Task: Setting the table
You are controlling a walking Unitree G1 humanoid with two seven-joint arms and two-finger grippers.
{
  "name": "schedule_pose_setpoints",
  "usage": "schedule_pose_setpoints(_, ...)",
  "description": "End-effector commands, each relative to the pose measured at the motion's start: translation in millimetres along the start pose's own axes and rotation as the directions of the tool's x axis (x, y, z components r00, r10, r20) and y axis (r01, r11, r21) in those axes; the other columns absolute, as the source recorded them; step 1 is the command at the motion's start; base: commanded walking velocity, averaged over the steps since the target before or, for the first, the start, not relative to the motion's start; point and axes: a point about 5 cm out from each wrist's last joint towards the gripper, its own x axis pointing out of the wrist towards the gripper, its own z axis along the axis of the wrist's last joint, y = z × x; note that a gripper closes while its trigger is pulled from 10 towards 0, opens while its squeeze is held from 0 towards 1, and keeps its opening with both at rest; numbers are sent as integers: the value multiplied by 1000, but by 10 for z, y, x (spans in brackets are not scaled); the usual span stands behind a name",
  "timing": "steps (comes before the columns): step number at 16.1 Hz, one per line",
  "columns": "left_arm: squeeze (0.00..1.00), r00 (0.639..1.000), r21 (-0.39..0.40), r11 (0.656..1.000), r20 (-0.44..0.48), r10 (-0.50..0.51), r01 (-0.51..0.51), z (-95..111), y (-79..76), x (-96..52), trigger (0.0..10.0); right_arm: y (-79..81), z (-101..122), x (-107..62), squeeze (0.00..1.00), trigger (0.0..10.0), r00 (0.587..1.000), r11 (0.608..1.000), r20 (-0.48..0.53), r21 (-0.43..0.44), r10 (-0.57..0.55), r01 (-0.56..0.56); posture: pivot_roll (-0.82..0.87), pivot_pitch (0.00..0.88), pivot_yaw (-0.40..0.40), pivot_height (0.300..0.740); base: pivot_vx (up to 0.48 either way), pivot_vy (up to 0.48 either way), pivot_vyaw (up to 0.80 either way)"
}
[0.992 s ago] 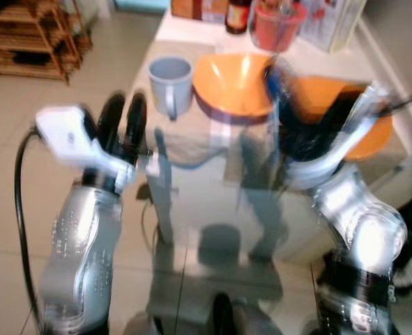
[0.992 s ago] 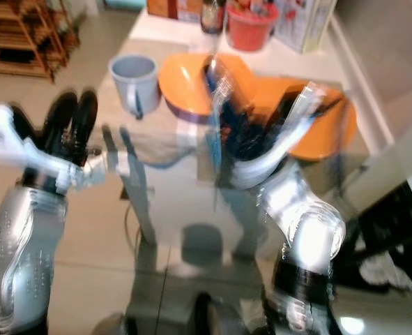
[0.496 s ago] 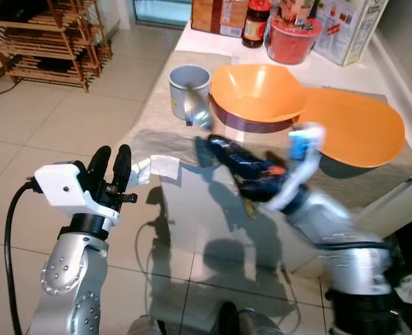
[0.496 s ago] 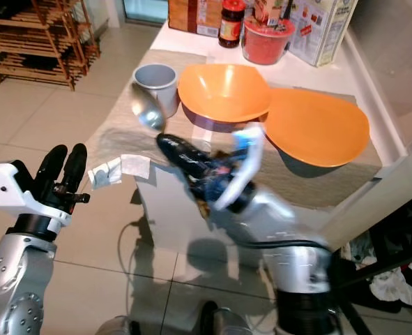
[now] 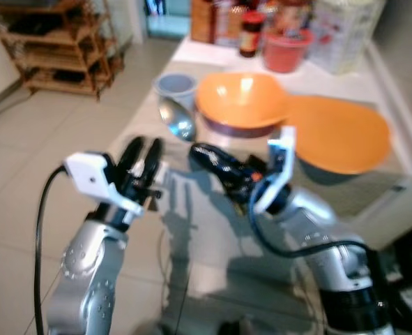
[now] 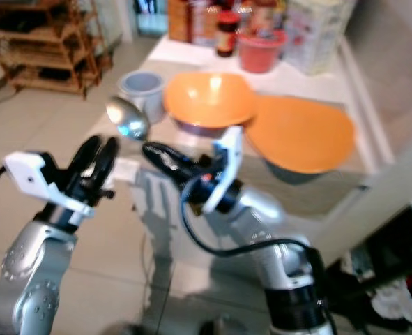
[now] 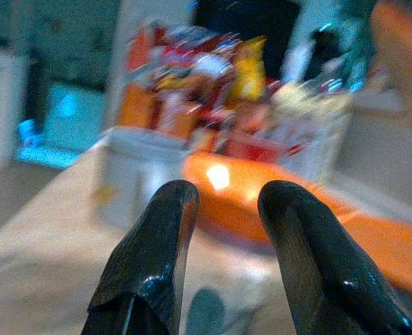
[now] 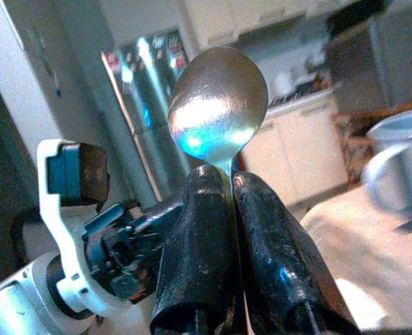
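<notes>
My right gripper (image 5: pixel 204 156) is shut on a metal spoon (image 5: pixel 177 120), held out over the near part of the table with the bowl end toward the grey mug (image 5: pixel 174 86). The spoon (image 8: pixel 218 106) rises from between the shut fingers (image 8: pixel 195 230). An orange bowl (image 5: pixel 242 102) and an orange plate (image 5: pixel 338 134) sit on the beige table runner (image 5: pixel 139 131). My left gripper (image 5: pixel 142 151) is raised at the table's near left edge, fingers slightly apart and empty; between its fingertips (image 7: pixel 178 202) I see the mug (image 7: pixel 134 174) and bowl (image 7: pixel 251 188).
Jars, a red tub (image 5: pixel 284 49) and boxes (image 5: pixel 341 31) crowd the table's far end. A wooden rack (image 5: pixel 63 49) stands on the tiled floor at left. A wall runs along the table's right side. The near tabletop is covered by a beige runner.
The camera view has shifted and blurred. My left arm has moved closer to the table edge. The right gripper has brought the spoon lower, still gripped.
</notes>
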Motion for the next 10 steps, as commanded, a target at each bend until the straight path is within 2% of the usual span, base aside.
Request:
schedule_pose_setpoints(1,0,999,-8,1000,34,-17,18,102,25,-8,10000,99,102,89,0,10000,994,995,39,5,98,-99,-76,74,17,740,0,-435,0)
schedule_pose_setpoints(4,0,997,0,1000,73,-31,31,214,51,9,10000,167,83,92,0,10000,985,984,12,33,172,-173,-73,72,14,740,0,-435,-800)
schedule_pose_setpoints(6,0,996,-3,999,78,-38,38,230,51,15,10000,170,73,91,0,10000,983,983,9,27,181,-181,-70,71,15,740,0,-435,0)
schedule_pose_setpoints(9,0,995,-22,999,88,-38,40,249,52,9,10000,172,88,68,0,10000,980,979,4,39,201,-201,-76,75,13,740,0,-436,-800)
schedule_pose_setpoints(10,0,996,-26,999,86,-36,38,246,64,3,10000,160,100,60,0,10000,982,981,12,42,189,-189,-76,74,11,740,0,-435,0)
